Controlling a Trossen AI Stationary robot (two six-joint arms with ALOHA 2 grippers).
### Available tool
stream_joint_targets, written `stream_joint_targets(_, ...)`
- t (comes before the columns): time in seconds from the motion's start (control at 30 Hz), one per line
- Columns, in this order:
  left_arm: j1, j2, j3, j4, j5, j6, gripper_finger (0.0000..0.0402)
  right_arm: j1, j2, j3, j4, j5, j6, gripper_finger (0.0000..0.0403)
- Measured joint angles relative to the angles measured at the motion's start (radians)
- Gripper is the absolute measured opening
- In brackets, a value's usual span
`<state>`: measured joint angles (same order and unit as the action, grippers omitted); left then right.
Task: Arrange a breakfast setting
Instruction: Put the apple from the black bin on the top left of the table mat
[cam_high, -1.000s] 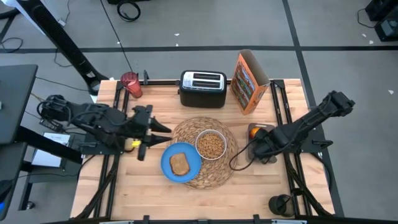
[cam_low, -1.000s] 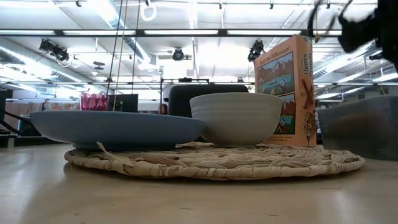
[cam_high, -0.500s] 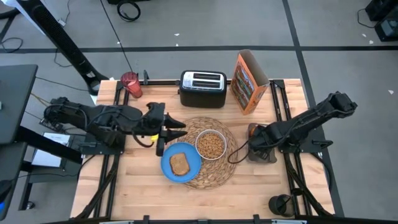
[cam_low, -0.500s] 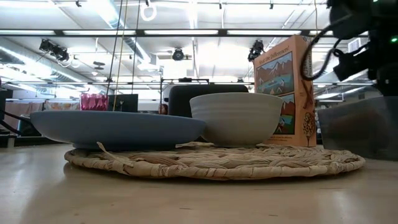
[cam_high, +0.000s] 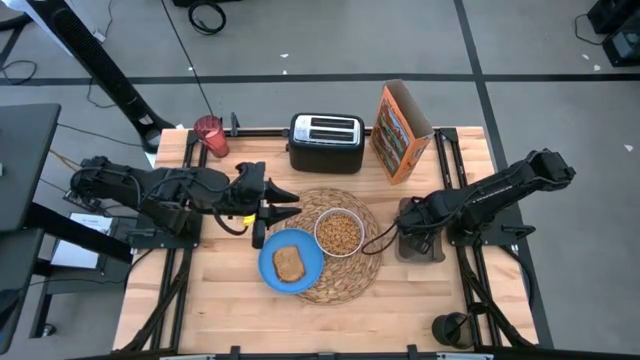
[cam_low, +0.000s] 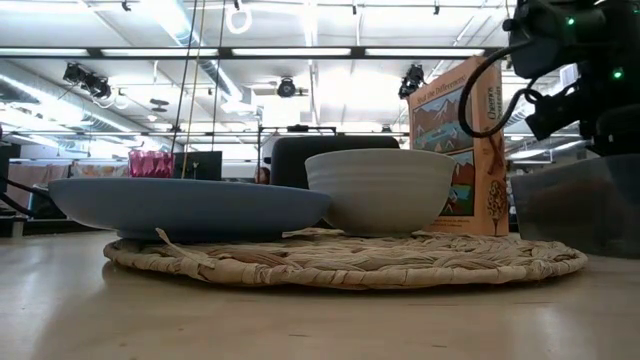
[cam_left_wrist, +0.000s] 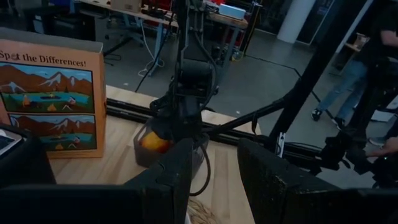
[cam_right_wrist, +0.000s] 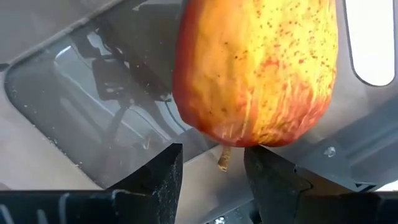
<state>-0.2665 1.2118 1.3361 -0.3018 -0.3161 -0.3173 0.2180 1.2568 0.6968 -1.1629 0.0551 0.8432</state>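
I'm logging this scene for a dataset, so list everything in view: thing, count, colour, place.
placemat: one, woven straw, table centre.
plate: one, blue, on the placemat's left edge.
toast slice: one, brown, on the plate.
bowl: one, white, holding cereal, on the placemat.
toaster: one, black, back centre.
cereal box: one, orange, right of the toaster.
cup: one, pink-red, back left corner.
bin: one, clear, right of the placemat.
apple: one, red-yellow, in the bin.
table: one, light wood.
left gripper: at the placemat's left edge.
right gripper: over the bin, fingers at the apple.
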Motion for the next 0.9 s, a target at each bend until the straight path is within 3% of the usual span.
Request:
stream_joint_targets(0.33, 0.0, 0.0, 0.0, -0.001, 0.0, 0.026, 0.0135, 0.031, 0.035, 0.019, -0.068, -0.023, -0.028, 0.0168)
stream_joint_targets(0.9, 0.0, 0.0, 0.0, 0.0, 0.0, 0.015, 0.0135, 0.043, 0.169, 0.023, -0.011, 0.027, -0.08, 0.0158)
